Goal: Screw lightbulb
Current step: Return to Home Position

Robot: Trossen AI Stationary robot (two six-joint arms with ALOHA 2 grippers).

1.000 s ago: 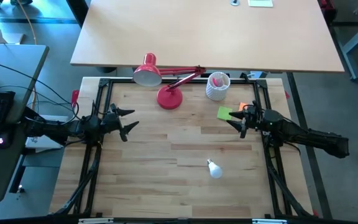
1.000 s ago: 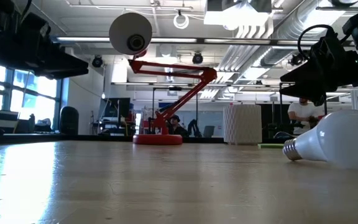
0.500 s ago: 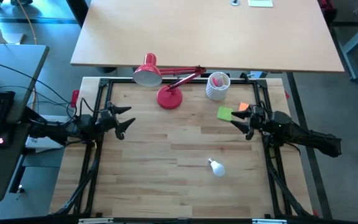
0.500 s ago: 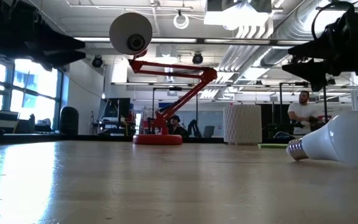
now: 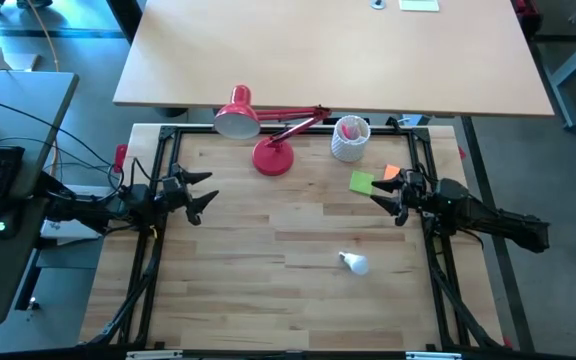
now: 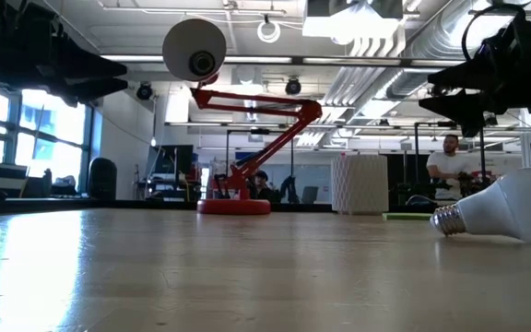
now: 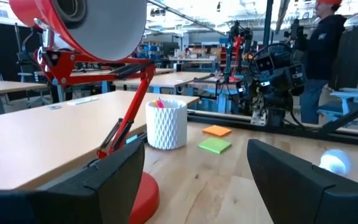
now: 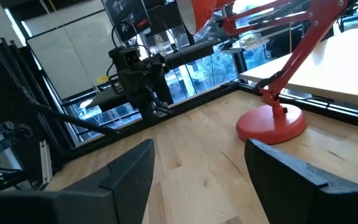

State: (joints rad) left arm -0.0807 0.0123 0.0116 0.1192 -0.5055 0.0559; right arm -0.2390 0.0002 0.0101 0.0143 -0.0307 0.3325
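Observation:
The lightbulb (image 5: pixel 354 263), small and white with a silvery screw base, lies on its side on the wooden table (image 5: pixel 268 260), right of centre toward the near edge; it also shows in the low view (image 6: pixel 514 207). The red lamp stands on its round base (image 5: pixel 273 157) at the far edge, with its shade (image 5: pixel 236 118) held out over that edge. My left gripper (image 5: pixel 208 188) hovers open above the table's left edge, its fingers (image 7: pixel 123 171) wide apart. At the right edge my right gripper (image 5: pixel 380 190) hovers open too. Both hold nothing and are far from the bulb.
A white perforated pen cup (image 5: pixel 350 138) stands at the far edge, right of the lamp. A green sticky note (image 5: pixel 363 181) and an orange one (image 5: pixel 392 171) lie in front of my right gripper. A second wooden table (image 5: pixel 328 50) lies beyond. A person (image 6: pixel 450 166) is in the room behind.
The lightbulb has rolled a little toward the table's right edge and turned about on the wood. Both grippers rose slightly, then kept still. Both stayed open.

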